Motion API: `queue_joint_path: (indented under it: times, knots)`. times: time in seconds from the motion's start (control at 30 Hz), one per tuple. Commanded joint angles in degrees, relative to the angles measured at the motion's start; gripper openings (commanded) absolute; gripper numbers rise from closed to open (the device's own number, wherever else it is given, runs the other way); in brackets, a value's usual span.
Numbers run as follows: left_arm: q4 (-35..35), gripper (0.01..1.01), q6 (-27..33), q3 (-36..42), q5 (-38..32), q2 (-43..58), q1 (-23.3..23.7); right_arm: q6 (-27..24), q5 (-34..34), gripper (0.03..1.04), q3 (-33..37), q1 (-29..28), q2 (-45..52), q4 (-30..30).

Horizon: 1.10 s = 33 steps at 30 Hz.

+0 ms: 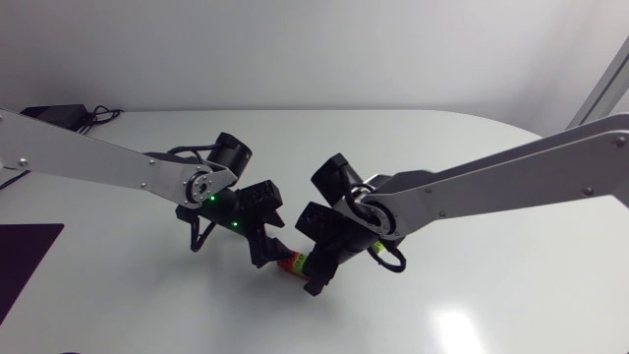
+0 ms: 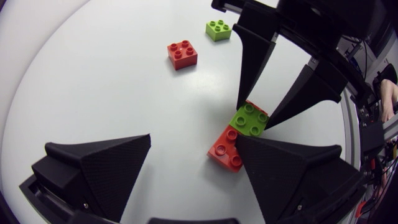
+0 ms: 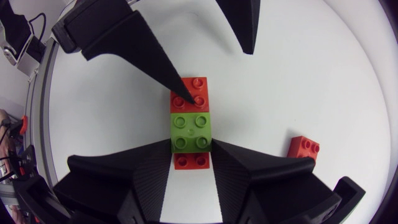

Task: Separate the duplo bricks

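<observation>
Our right pincer (image 3: 191, 148) clamped the square green plastic brick (image 3: 191, 127) stacked on the long red plastic brick (image 3: 193, 93); our left pincer (image 2: 194, 138) gaped wide, empty, at the red end.

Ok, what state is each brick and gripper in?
stacked green brick: joined on the long red brick
right gripper: shut on it
left gripper: open, one fingertip on the long red brick
loose red brick: free, studs up
loose green brick: free, studs up
</observation>
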Motion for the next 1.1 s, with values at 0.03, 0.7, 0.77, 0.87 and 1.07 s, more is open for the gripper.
queue_joint_path:
  times: [0.03,0.7,0.77,0.87,1.07]
  knots:
    - [-0.8,0.959,0.2,-2.5,0.2,1.7,-1.5,1.4,-3.8,0.4,0.1,-1.4,-0.9,-0.5]
    - [0.6,0.959,0.4,-4.8,0.2,0.2,-1.6,5.4,-8.7,0.4,4.5,-6.8,-1.8,-3.2]
    - [0.6,0.959,0.4,-4.8,0.2,0.1,-1.6,5.1,-8.0,0.4,3.9,-6.9,-2.7,-3.1]
    - [0.6,0.959,0.4,-4.7,0.2,0.1,-1.6,4.6,-4.4,0.4,1.9,-5.5,-4.4,-1.7]
    - [0.5,0.959,0.2,-4.5,0.2,-0.3,-1.8,3.4,1.4,0.4,-1.5,-2.9,-6.3,0.6]
